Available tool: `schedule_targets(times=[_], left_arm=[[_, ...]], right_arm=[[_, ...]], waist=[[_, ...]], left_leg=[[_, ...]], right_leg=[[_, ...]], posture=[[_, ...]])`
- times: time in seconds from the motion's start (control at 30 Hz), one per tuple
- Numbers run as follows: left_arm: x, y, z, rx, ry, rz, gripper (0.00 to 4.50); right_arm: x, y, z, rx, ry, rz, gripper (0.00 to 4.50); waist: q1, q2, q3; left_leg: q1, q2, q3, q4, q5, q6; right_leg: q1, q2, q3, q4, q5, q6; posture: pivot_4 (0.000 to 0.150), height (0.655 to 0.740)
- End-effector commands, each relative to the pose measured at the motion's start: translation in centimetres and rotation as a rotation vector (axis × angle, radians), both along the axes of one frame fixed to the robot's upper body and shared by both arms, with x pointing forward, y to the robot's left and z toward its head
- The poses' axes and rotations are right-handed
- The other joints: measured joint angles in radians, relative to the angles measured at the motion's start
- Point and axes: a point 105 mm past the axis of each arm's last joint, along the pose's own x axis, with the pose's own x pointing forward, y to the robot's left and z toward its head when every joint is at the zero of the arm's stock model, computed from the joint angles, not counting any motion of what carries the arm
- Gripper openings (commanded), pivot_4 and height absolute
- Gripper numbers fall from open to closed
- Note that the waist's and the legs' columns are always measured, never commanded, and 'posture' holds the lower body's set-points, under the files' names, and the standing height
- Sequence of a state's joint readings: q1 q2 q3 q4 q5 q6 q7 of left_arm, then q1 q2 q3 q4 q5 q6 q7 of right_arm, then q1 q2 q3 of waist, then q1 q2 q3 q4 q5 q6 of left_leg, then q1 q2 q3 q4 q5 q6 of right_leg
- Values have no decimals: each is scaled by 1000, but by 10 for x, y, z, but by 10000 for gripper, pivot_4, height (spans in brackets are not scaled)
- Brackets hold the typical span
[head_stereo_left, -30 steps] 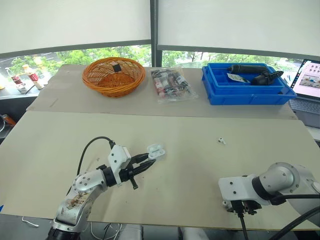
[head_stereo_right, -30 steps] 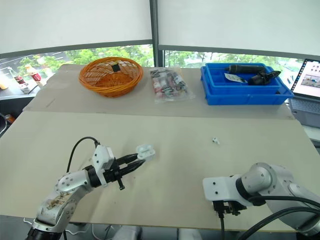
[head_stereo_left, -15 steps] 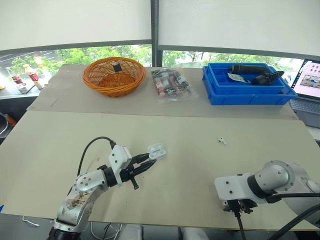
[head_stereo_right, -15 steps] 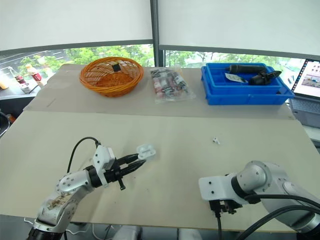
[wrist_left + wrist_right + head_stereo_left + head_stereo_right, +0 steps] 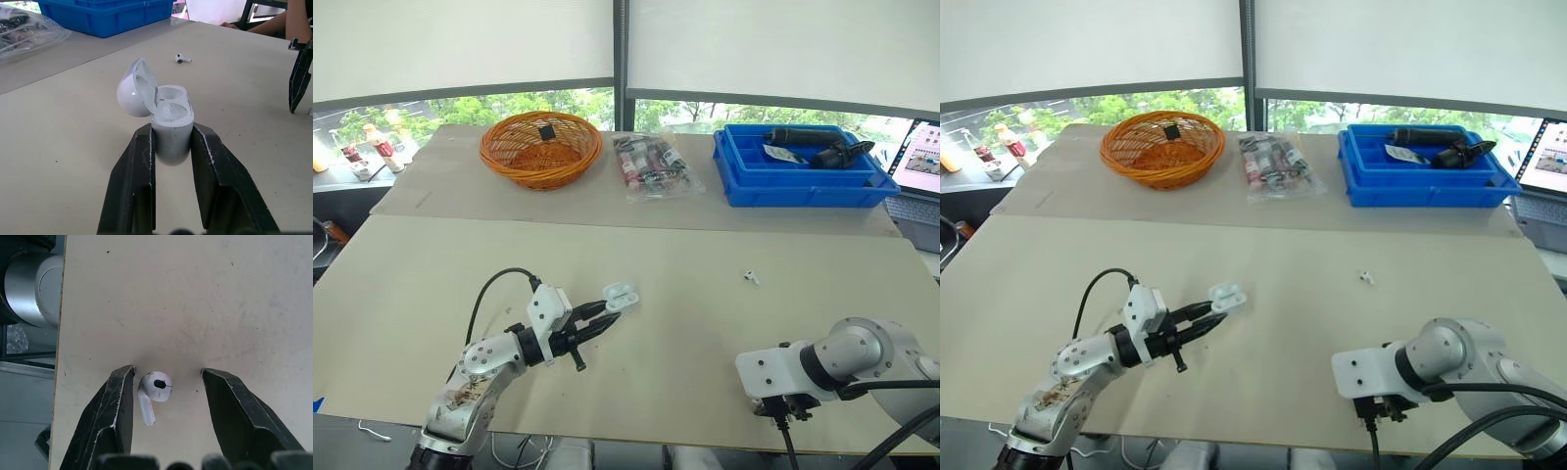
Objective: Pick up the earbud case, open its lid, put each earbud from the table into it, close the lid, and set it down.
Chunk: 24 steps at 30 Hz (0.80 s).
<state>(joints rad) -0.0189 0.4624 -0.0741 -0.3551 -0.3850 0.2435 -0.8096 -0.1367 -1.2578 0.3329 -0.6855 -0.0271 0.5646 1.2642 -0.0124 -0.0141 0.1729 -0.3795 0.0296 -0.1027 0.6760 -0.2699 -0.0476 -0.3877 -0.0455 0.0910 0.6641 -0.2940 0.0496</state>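
Earbud (image 5: 155,387) lies on the surface (image 5: 705,245) near its front edge, between the right jaws, which stand apart, one on each side of it. Farther in, the left jaws are clamped on the case (image 5: 171,129), its lid swung open. Beyond, a second earbud (image 5: 749,276) lies alone. At the back stand a basket (image 5: 539,149), a bag (image 5: 651,164) and a blue bin (image 5: 803,186).

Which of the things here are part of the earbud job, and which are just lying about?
For the job: earbud case, lid open, in the left claw; earbud inside the open right claw; second earbud on the table.
Lying about: orange basket, plastic bag, blue bin, laptop.
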Motion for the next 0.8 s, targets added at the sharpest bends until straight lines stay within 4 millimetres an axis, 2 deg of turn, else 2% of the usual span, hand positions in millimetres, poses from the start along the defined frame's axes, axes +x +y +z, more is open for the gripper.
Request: schedule_targets(times=[0.03,0.13,0.3,0.47,0.63,0.8], left_arm=[[-2,-4,9,-11,-50,-15,5394],[-2,-4,9,-12,-49,-15,5394],[-1,-4,9,-12,-50,-15,5394],[1,-4,11,-18,-56,-14,5394],[7,-9,16,-46,-76,-18,5394],[22,-16,27,-97,-97,8,5393]], right_arm=[[-1,-7,-3,-34,7,-21,12229],[-1,-6,-2,-27,2,-18,3410],[2,-2,3,-2,-18,-15,3391],[13,6,21,76,-60,-48,3391],[35,24,54,314,-110,-204,3391],[55,51,97,752,-80,-444,3391]], waist=[[-1,0,0],[-2,0,0],[-2,-1,0],[-6,0,0],[-5,0,0],[-1,-1,0]], left_leg=[[0,0,0,0,0,0],[0,0,0,0,0,0],[0,0,0,0,0,0],[0,0,0,0,0,0],[0,0,0,0,0,0],[-2,0,-1,1,0,0]], right_leg=[[0,0,0,0,0,0],[0,0,0,0,0,0],[0,0,0,0,0,0],[0,0,0,1,0,0],[0,1,0,1,0,0],[-1,0,0,1,0,0]], posture=[[1500,7136],[1500,7136],[1500,7136],[1500,7136],[1500,7136],[1500,7136]])
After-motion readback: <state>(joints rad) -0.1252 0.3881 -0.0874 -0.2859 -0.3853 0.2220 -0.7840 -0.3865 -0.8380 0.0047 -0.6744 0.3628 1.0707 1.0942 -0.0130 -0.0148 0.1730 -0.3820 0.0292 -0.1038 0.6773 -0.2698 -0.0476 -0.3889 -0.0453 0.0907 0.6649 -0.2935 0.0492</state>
